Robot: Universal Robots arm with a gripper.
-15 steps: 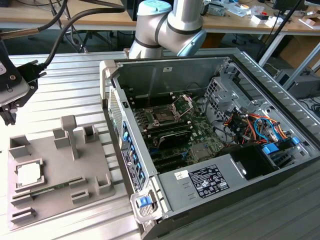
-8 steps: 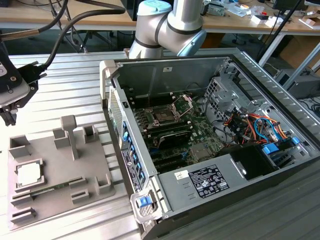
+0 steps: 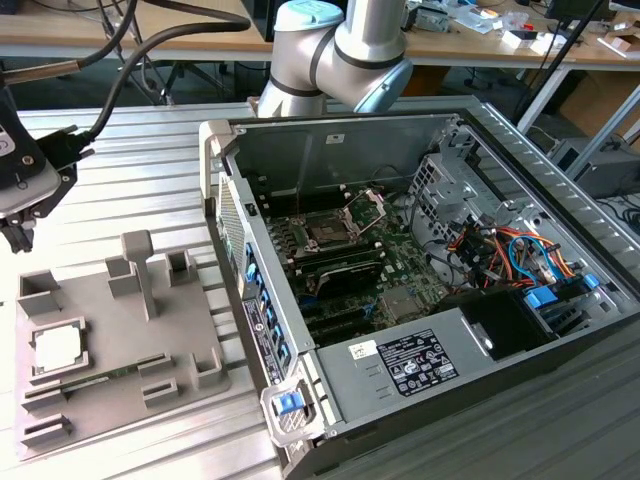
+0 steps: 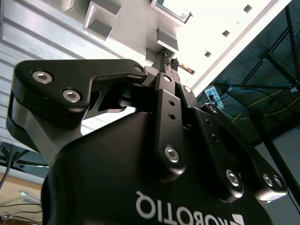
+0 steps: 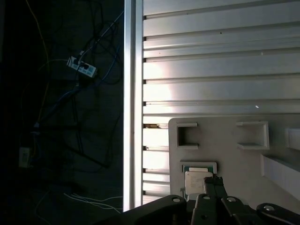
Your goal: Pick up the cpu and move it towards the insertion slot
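Hand [image 3: 15, 238] hangs at the exterior view's left edge, above the ribbed desk [image 3: 130, 170] and clear of everything. In both wrist views its tips [image 4: 169, 61] look pressed together with nothing between them.

The cpu [image 3: 57, 345] lies flat in a walled pocket of the grey tray [image 3: 180, 330], untouched. In the first wrist view the cpu [image 5: 198, 180] sits just past the hand [image 5: 213, 178].

Farther off is the open computer case [image 3: 400, 130]. The insertion slot [image 3: 325, 232] is on its board and its metal bracket [image 3: 365, 205] looks raised.

Risks, as I judge them:
1. Coming down with the tips together would knock the chip's top instead of straddling it.
2. The pocket walls hug the chip, so an off-centre approach could catch a wall and shove the tray.
3. The chip is thin and smooth, so a shallow edge pinch could tilt or drop it.
4. The case wall stands between the tray and the slot, so a low carry could clip it.
5. The thick cables [image 3: 110, 55] trailing from the hand could drag.
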